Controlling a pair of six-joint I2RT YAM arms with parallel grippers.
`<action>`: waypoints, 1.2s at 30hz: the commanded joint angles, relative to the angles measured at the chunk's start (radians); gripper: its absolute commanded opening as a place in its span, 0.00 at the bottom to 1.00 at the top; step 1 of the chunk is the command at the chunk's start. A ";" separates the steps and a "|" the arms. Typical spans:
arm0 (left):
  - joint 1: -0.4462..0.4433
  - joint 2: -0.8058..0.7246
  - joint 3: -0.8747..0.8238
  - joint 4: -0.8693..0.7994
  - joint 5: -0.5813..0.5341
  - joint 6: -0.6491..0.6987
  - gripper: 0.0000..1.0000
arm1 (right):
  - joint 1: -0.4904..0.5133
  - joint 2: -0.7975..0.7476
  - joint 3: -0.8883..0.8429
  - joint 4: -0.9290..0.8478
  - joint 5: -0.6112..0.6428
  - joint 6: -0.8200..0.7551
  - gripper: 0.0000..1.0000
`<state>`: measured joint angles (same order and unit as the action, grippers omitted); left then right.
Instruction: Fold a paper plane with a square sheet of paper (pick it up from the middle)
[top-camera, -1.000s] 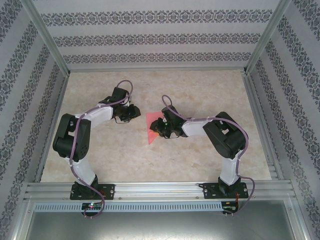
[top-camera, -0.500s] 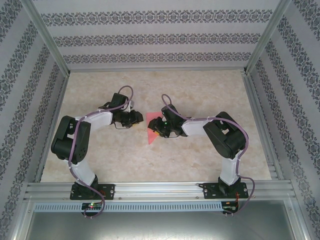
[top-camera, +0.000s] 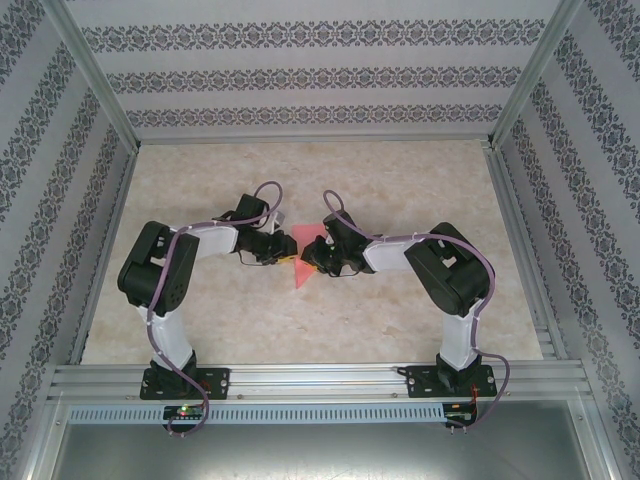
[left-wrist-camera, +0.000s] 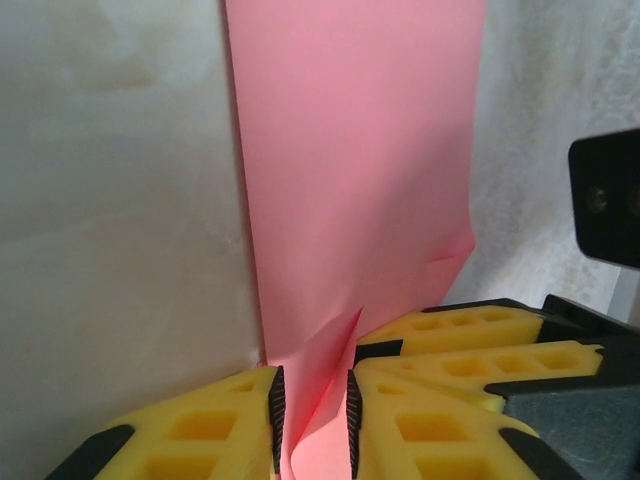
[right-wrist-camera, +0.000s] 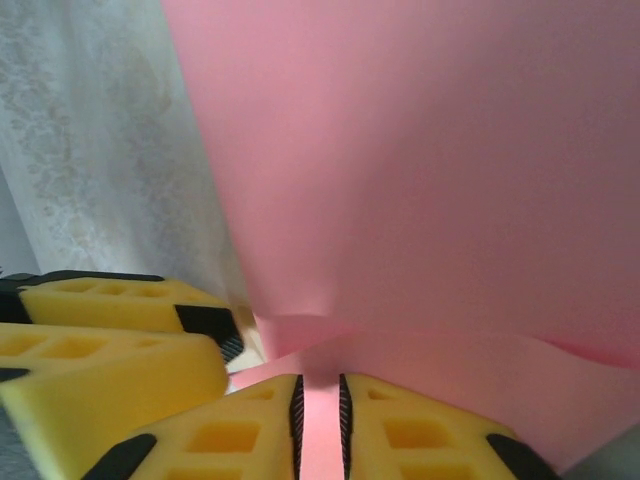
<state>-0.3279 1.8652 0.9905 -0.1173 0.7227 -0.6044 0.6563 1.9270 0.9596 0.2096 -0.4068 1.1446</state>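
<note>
Marbled worktop (top-camera: 400, 190), pink paper sheet (top-camera: 300, 272) at its centre, left pincer (left-wrist-camera: 312, 420) and right pincer (right-wrist-camera: 319, 420) both closing on it

Patterned wallpaper walls (top-camera: 300, 75) (striped floral bands) enclose a pale, perhaps marbled tabletop (top-camera: 400, 190); aluminium rails (top-camera: 300, 378).

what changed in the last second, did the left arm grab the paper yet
Not yet. The left gripper swung right, up to the left edge of the pink paper, and is closing on it: the paper is not yet pinched in its jaws. The right gripper stayed at the paper's other side, closing on it, and the paper lies about where it did.
</note>
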 joint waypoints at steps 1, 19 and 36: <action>-0.011 0.023 0.029 0.041 0.041 0.040 0.26 | -0.004 0.024 -0.014 -0.034 0.008 -0.018 0.17; -0.014 0.046 0.035 0.020 0.019 0.084 0.12 | -0.010 0.005 -0.006 0.010 -0.035 -0.027 0.14; -0.014 0.002 0.013 0.025 -0.062 0.093 0.04 | -0.064 -0.045 0.014 -0.050 -0.067 -0.178 0.15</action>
<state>-0.3332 1.8988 1.0039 -0.1104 0.7036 -0.5369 0.5972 1.9041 0.9520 0.1989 -0.4618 1.0195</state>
